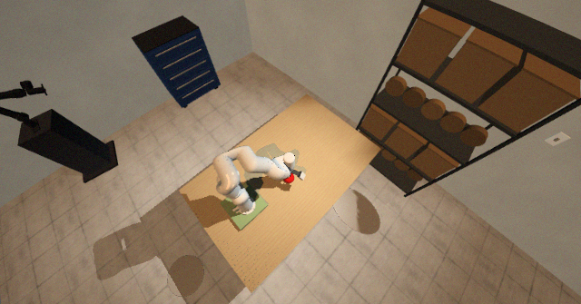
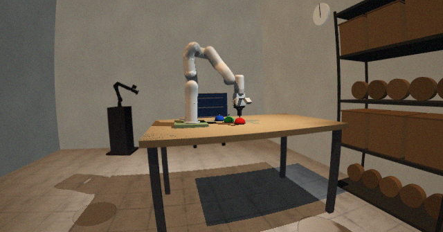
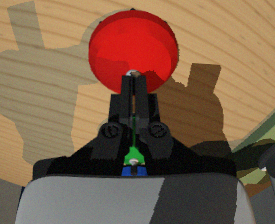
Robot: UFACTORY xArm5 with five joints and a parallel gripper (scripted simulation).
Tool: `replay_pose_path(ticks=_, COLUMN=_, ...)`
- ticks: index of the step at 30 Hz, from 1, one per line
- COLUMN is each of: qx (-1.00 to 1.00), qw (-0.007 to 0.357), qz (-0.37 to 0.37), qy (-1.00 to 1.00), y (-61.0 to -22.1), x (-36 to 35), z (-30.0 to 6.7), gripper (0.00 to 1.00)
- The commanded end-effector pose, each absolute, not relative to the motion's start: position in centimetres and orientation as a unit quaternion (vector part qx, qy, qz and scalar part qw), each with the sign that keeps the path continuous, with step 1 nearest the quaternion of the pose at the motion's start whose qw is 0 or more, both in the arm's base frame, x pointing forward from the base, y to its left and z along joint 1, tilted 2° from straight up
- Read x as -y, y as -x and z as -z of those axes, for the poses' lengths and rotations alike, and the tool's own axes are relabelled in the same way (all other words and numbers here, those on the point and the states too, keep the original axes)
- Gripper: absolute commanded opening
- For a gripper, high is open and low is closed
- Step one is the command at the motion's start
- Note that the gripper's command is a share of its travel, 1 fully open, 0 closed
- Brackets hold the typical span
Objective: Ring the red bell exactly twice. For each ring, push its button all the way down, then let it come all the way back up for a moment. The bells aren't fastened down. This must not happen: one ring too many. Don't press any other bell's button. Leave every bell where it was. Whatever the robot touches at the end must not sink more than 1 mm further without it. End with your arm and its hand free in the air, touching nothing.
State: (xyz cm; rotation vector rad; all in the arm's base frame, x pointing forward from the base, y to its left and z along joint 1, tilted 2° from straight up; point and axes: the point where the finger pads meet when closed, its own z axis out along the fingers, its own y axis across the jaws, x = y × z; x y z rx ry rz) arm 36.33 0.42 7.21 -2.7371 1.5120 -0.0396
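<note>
The red bell (image 3: 133, 48) (image 2: 239, 121) (image 1: 289, 179) is a dome on the wooden table (image 2: 277, 125) (image 1: 318, 132). My gripper (image 3: 133, 91) (image 2: 239, 115) is shut and empty, pointing straight down. Its fingertips are over the middle of the red dome, at or just above the small light button. In the side view the tips stand right at the dome's top. I cannot tell whether they touch it. In the overhead view the wrist hides only a part of the bell.
A green bell (image 2: 228, 119) and a blue bell (image 2: 219, 118) stand in a row to the left of the red one, toward the arm's green base plate (image 2: 188, 124) (image 1: 245, 218). A shelf rack (image 2: 391, 97) stands right of the table.
</note>
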Motion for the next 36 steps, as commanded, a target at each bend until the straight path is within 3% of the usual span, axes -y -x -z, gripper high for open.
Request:
replay_pose_path(ticks=1, qx=-0.483, qw=0.008, qz=0.014, qy=0.875, y=-36.45, x=-0.43, z=-7.31, gripper=0.0)
replay_pose_path(ticks=36, qx=-0.483, qw=0.008, qz=0.014, qy=0.875, y=-36.45, x=-0.46, z=-6.87, gripper=0.0)
